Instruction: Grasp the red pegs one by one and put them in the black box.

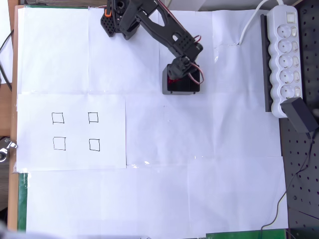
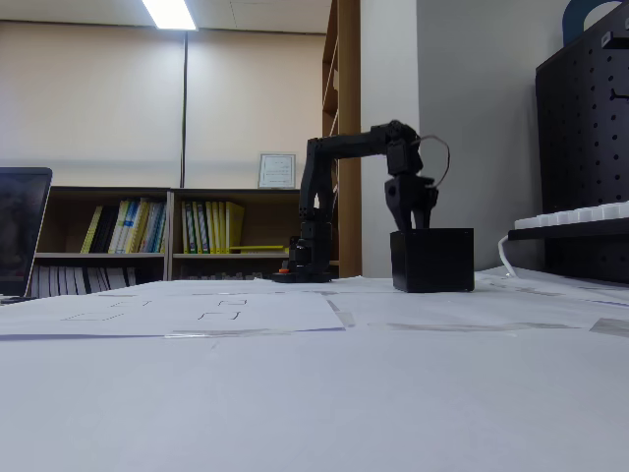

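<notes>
The black box (image 1: 182, 92) stands on the white paper right of centre near the back; in the fixed view the black box (image 2: 432, 261) sits in front of the arm's base. My gripper (image 1: 181, 73) points straight down over the box, and in the fixed view the gripper (image 2: 413, 222) has its fingertips at the box's top rim. A bit of red (image 1: 172, 79), apparently red pegs, shows inside the box under the fingers. The jaws are hidden by the wrist and the box wall, so I cannot tell if anything is held.
A sheet with several black-outlined squares (image 1: 75, 131) lies at the left, and nothing stands on the squares. A white power strip (image 1: 284, 55) and a black adapter (image 1: 301, 114) lie along the right edge. The arm's base (image 1: 117, 17) is at the back.
</notes>
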Tool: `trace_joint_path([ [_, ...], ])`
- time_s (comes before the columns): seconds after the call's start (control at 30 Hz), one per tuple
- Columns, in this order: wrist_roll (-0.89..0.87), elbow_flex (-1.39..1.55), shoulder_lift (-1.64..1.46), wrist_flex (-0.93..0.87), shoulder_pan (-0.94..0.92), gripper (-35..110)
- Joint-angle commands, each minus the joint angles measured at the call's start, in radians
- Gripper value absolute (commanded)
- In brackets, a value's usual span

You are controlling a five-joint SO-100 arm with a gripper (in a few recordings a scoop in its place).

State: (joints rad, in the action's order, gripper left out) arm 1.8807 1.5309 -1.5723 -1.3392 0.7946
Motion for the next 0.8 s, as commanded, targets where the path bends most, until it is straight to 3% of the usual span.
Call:
trace_joint_path([
  [0.0,0.009,0.074,0.011,-0.034,0.008,19],
  [0.27,0.104,0.506,0.129,-0.175,-0.031,21],
  [0.37,0.095,0.545,0.255,-0.176,-0.089,21],
  [0.5,0.017,0.314,0.448,-0.186,-0.27,21],
  [0.77,-0.204,-0.333,0.887,-0.186,-0.615,0],
])
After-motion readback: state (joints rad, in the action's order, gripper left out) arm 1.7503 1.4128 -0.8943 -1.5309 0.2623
